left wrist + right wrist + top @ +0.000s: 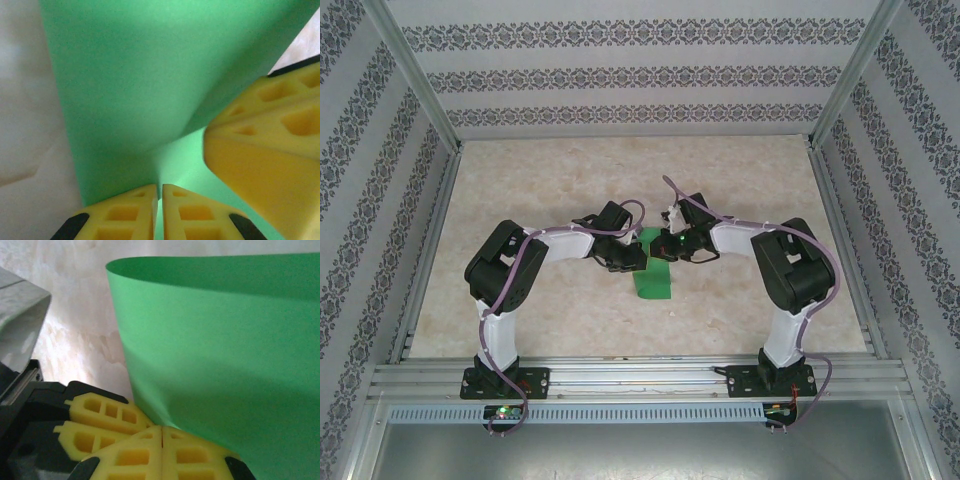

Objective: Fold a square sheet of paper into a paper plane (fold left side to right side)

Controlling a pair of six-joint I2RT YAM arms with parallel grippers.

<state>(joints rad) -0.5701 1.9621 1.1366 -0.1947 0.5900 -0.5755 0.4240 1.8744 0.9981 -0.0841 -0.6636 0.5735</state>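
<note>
Though the grippers crowd each other, only the right gripper pinches the sheet (225,350) tight.

The square sheet of paper (654,280) is plain, bright green and bent over itself rather than flat. One part lies on the desk (550,180) near its middle. The other part rises in a smooth, uncreased curve with a rounded upper edge.

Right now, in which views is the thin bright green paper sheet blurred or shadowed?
Left wrist: thin bright green paper sheet soft-focused, dim near the bottom fold. Right wrist: its curled top edge crisp, lower part shaded. Top external: sharp, evenly lit.
</note>
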